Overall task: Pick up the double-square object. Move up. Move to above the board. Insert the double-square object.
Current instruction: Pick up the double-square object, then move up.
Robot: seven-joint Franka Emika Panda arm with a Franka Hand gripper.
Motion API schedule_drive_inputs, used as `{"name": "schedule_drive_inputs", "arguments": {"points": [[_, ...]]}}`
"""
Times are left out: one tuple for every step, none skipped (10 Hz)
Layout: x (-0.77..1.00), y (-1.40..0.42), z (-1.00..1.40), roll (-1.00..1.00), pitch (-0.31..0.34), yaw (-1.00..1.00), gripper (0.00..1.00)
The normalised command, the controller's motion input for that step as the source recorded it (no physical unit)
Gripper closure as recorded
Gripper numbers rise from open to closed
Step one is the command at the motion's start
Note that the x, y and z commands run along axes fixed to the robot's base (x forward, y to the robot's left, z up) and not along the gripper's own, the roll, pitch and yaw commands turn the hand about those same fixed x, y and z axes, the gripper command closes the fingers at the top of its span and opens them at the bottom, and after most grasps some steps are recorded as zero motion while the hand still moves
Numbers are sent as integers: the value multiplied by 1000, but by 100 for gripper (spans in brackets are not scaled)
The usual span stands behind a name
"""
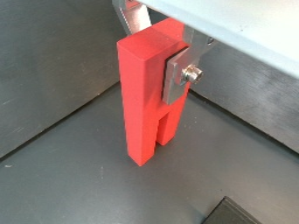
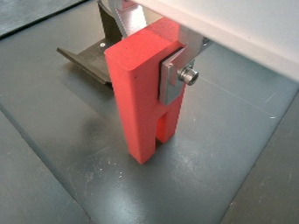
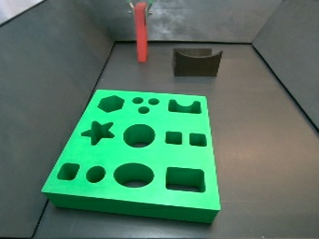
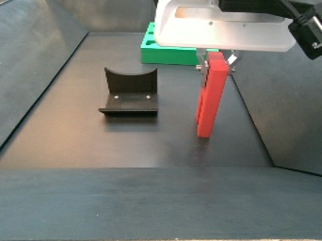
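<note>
The double-square object (image 1: 142, 105) is a tall, narrow red block standing upright, its two prongs pointing down at the dark floor. My gripper (image 1: 158, 54) is shut on its upper end; one silver finger (image 1: 181, 74) presses its side. Both wrist views show this, the gripper (image 2: 152, 57) clamping the block (image 2: 138, 105). In a side view the block (image 3: 141, 34) stands at the far back, beyond the bright-green board (image 3: 75, 140), with the gripper (image 3: 140, 6) at its top. In a side view the gripper (image 4: 217, 56) holds the block (image 4: 213, 96); the board (image 4: 152, 43) lies behind.
The dark fixture (image 3: 196, 62) with a curved notch stands on the floor beside the red block, also in a side view (image 4: 128, 92) and a wrist view (image 2: 87, 57). Grey walls enclose the floor on the sides.
</note>
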Motion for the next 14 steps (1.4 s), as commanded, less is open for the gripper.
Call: {"name": "schedule_drive_inputs", "arguments": {"points": [[0,0,0,0,0,0,100],[0,0,0,0,0,0,100],[0,0,0,0,0,0,100],[0,0,0,0,0,0,100],[0,0,0,0,0,0,100],[0,0,0,0,0,0,100],[0,0,0,0,0,0,100],[0,0,0,0,0,0,100],[0,0,0,0,0,0,100],[0,0,833,0,0,0,100],[34,18,776,11,17,2,100],[28,19,700,18,33,-1,100],[21,17,511,35,56,-6,100],[15,16,357,47,73,-5,100]]}}
